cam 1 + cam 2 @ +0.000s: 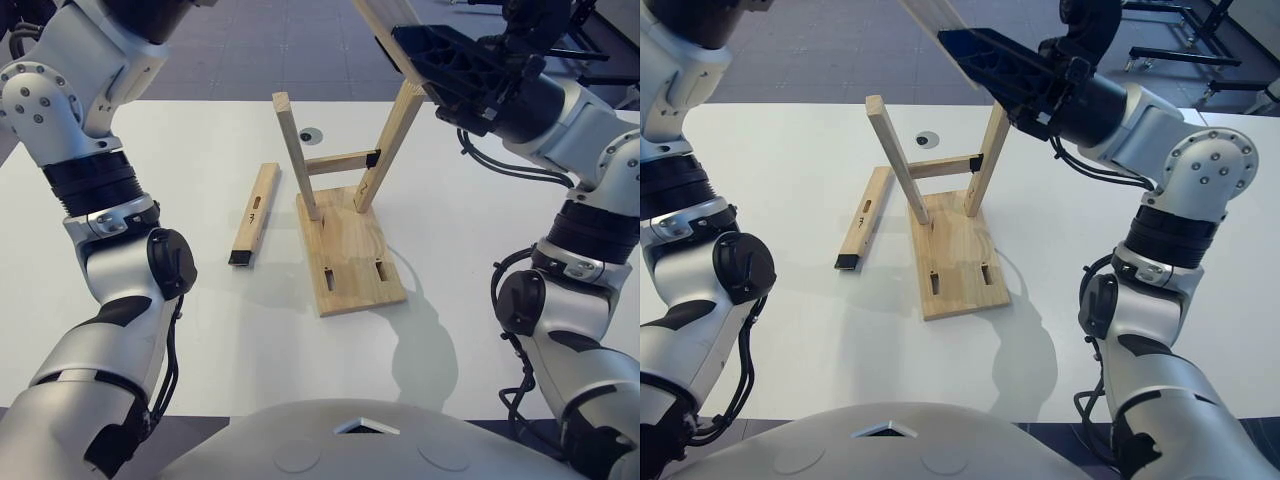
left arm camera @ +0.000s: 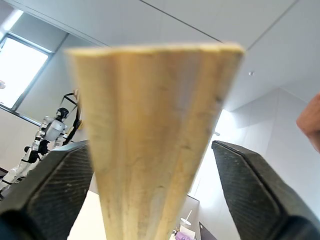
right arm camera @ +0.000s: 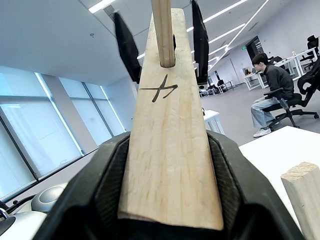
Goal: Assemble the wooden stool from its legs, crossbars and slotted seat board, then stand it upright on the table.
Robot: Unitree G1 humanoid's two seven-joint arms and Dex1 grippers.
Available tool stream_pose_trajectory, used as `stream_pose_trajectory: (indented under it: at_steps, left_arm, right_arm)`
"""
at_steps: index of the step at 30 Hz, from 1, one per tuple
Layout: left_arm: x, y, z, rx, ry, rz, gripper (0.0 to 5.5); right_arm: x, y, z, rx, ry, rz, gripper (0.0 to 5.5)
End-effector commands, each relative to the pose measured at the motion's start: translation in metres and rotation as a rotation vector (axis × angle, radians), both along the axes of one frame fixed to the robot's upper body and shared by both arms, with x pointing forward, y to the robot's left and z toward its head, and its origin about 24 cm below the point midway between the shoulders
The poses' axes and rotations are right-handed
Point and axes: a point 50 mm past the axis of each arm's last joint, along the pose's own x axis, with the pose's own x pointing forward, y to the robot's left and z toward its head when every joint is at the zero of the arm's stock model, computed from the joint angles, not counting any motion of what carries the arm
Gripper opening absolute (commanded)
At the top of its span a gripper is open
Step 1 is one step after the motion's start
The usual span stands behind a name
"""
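Seat board (image 1: 350, 262) flat on the bench (image 1: 480, 300); two legs (image 1: 296, 155) joined by a crossbar (image 1: 338, 162) stand in it, a loose leg (image 1: 255, 213) beside; right claw (image 1: 410, 45) grips a raised leg (image 1: 385, 15).

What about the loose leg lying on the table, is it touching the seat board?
Apart. The left eye view shows a strip of bare table between the loose leg and the seat board.

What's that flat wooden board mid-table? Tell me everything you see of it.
The pale rectangular wooden seat board lies flat on the white table. Two empty slots show near its closer end; two slanted wooden legs stand at its far end, joined by a short crossbar.
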Motion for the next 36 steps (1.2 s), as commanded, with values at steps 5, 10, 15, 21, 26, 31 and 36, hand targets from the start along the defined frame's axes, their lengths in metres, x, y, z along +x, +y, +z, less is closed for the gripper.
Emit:
stream_pose_trajectory:
  at_steps: [5,10,15,21,26,31,36]
  left_arm:
    - [0.0,-0.002,0.003,-0.009,0.0,-0.004,2.81]
    - [0.0,-0.004,0.002,-0.006,0.004,-0.003,2.22]
    - [0.001,-0.003,-0.001,-0.003,0.016,0.011,2.2]
    - [0.001,-0.001,-0.003,0.0,0.023,0.024,2.17]
    - [0.003,-0.001,-0.005,0.005,0.032,0.029,2.12]
    - [0.003,0.0,-0.007,0.016,0.036,0.037,2.1]
    - [0.002,0.008,-0.013,0.062,0.047,0.067,2.06]
  right_arm:
    - [-0.006,0.008,0.001,0.01,-0.006,0.011,2.05]
    - [-0.007,0.009,0.0,0.015,-0.002,0.007,2.05]
    - [-0.006,0.007,0.001,0.026,0.002,-0.008,2.05]
    - [-0.007,0.003,-0.001,0.032,-0.049,-0.101,2.05]
    - [-0.007,0.005,-0.009,0.02,-0.051,-0.116,2.85]
    - [-0.006,0.001,-0.017,0.008,-0.031,-0.129,3.7]
    - [-0.008,-0.01,-0.022,0.007,-0.013,-0.15,4.6]
